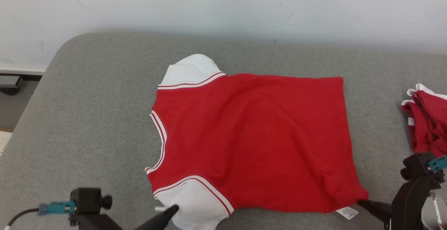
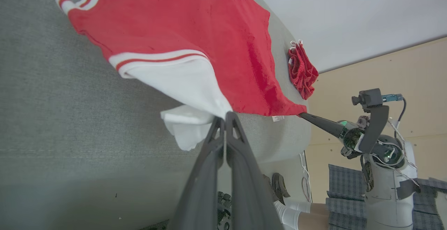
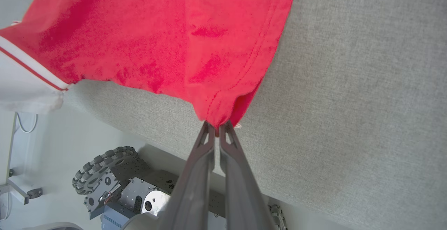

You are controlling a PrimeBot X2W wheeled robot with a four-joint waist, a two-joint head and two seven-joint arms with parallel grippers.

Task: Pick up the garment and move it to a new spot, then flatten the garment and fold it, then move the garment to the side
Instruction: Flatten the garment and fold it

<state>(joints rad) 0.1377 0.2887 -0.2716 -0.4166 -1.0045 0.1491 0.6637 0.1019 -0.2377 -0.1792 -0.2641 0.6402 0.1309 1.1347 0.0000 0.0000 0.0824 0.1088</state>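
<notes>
1. Red garment (image 1: 251, 139) lies spread flat on the grey worktop (image 1: 87, 118), neckline left, hem right.
2. Left gripper (image 2: 225, 116) is closed tight on its near white sleeve (image 1: 195, 198).
3. Right gripper (image 3: 216, 125) pinches the near hem corner (image 1: 356, 191), fingers together.
4. Crumpled red cloth (image 1: 426, 118) lies far right.

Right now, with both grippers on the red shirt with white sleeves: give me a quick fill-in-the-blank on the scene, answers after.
1. The left gripper is shut on a white ___ of the red short-sleeved shirt.
2. The right gripper is shut on the shirt's hem corner, where a small ___ label sticks out.
3. The shirt lies on a padded fabric surface coloured ___.
4. A crumpled second garment at the robot's far right is mainly ___.
Missing: sleeve; white; grey; red.
</notes>
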